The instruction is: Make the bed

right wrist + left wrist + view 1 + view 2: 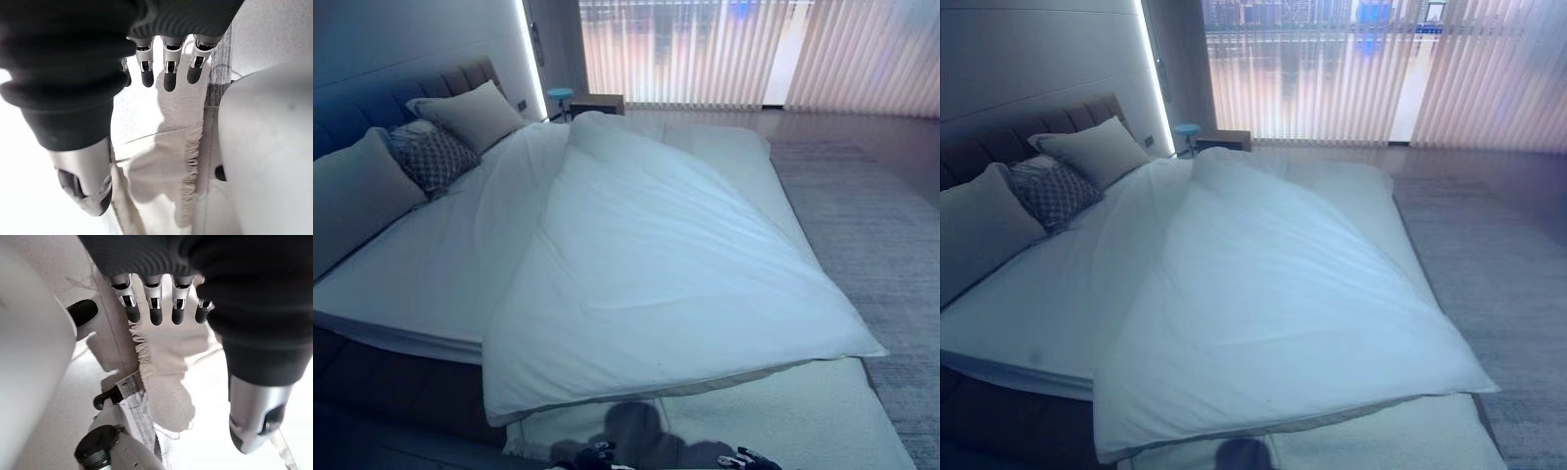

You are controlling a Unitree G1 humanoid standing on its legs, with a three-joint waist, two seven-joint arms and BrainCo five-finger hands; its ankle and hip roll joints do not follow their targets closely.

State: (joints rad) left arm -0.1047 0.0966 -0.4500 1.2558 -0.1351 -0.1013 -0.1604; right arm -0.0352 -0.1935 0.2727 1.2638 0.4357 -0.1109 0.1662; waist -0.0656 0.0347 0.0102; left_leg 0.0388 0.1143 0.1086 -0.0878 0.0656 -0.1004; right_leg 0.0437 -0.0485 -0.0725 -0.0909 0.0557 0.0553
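Observation:
A white duvet (656,264) lies crooked across the bed, bunched toward the far side, with one corner hanging off the near right edge. The white sheet (421,264) is bare on the left part of the mattress. Two grey pillows (475,113) and a patterned cushion (433,157) lean on the headboard (372,98). A cream fringed throw (793,416) covers the foot of the bed. My left hand (597,453) and right hand (744,458) hang low at the near edge, below the duvet. In the wrist views the left hand (155,303) and the right hand (168,68) are both open and empty above the throw's fringe (146,357).
A nightstand (597,101) and a small blue stool (560,95) stand past the bed's far corner. Vertical blinds (754,54) cover the window behind. A grey carpet (891,255) runs along the bed's right side.

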